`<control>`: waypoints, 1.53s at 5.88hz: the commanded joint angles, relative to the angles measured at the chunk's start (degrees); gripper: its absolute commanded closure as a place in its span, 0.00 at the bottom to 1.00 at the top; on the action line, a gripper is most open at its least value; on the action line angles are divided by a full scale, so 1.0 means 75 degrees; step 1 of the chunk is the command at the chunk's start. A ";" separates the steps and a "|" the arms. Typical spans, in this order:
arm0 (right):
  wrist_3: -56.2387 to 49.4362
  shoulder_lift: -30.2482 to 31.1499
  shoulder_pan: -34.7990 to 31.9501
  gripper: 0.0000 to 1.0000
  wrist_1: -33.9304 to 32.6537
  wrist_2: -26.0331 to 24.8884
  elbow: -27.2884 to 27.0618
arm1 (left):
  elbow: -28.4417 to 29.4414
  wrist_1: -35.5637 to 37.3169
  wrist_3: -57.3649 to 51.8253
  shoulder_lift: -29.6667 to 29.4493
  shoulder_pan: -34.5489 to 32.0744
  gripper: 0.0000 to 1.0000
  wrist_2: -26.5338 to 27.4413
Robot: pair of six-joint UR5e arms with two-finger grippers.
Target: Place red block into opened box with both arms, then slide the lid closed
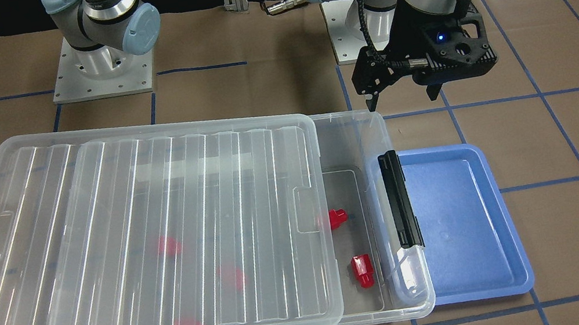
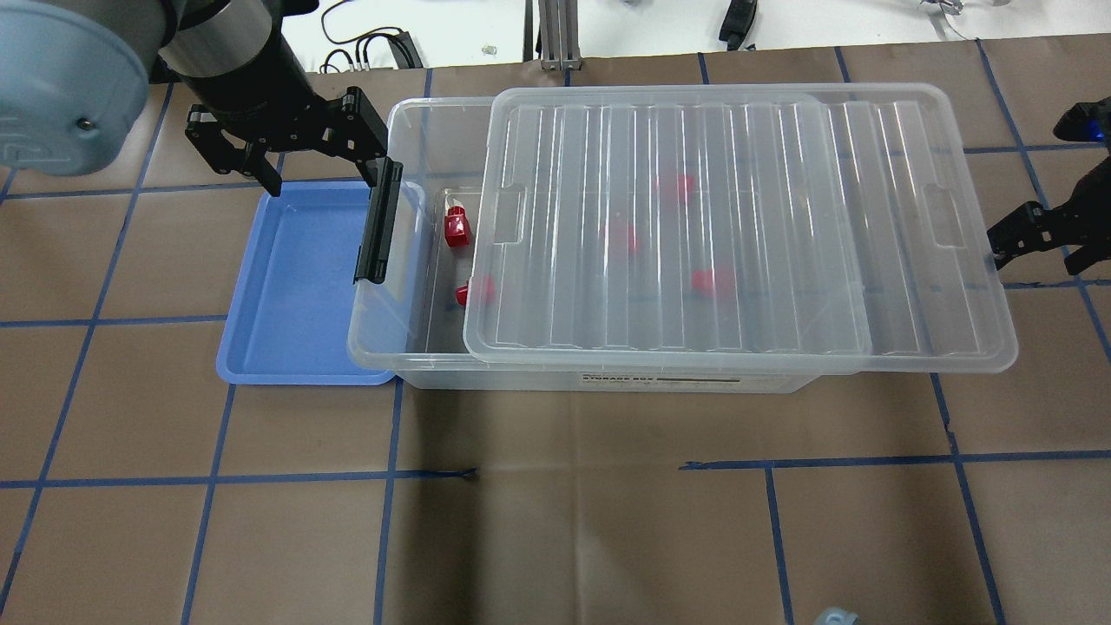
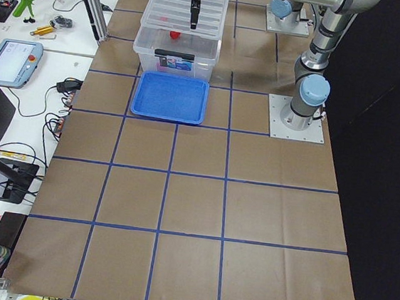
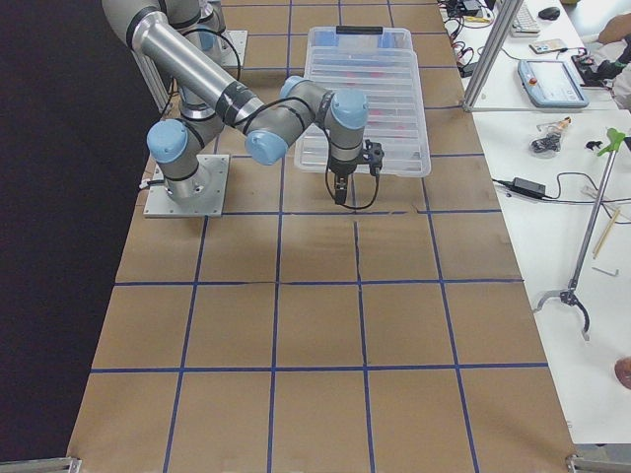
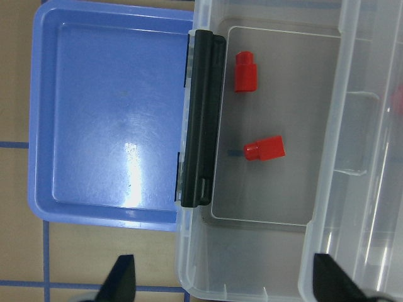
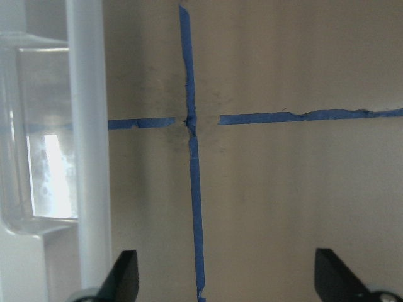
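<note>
The clear box [image 2: 382,338] lies across the table with its ribbed lid [image 2: 781,174] resting on top, shifted toward my right, so a gap stays uncovered at the black latch bar [image 2: 379,221]. Two red blocks [image 1: 363,270] [image 1: 337,217] lie in that gap, and the left wrist view shows them too [image 5: 247,71] [image 5: 265,148]. Three more show blurred through the lid. My left gripper [image 2: 325,178] hovers open and empty above the latch end's far corner. My right gripper [image 2: 1041,247] is open and empty, just off the lid's overhanging end, whose rim [image 6: 88,126] lies by one finger.
An empty blue tray [image 2: 295,286] sits against the box's latch end. The table is brown paper with a blue tape grid [image 6: 192,157]. The arm bases [image 1: 100,70] stand behind the box. Side benches with tools and a tablet [image 3: 13,59] lie beyond the table's edge.
</note>
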State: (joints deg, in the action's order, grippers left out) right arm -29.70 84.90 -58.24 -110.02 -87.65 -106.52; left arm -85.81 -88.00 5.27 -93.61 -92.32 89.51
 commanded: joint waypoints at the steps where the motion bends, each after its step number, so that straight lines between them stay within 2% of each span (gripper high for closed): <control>1: 0.0232 0.0024 -0.0413 0.00 0.0009 0.0038 -0.0013 | 0.0003 0.0014 0.0000 -0.0046 -0.0007 0.02 0.0018; 6: 0.1449 0.0165 -0.1478 0.00 0.0173 0.0284 -0.0024 | 0.0003 0.0026 0.0000 -0.0058 -0.0007 0.02 0.0007; 9: 0.1593 0.0165 -0.1621 0.00 0.0161 0.0192 0.0139 | 0.0003 0.0026 0.0000 -0.0058 -0.0007 0.02 -0.0005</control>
State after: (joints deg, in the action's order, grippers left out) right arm -17.79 86.13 -70.29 -108.75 -85.74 -106.01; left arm -85.78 -87.80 5.27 -94.01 -92.37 89.53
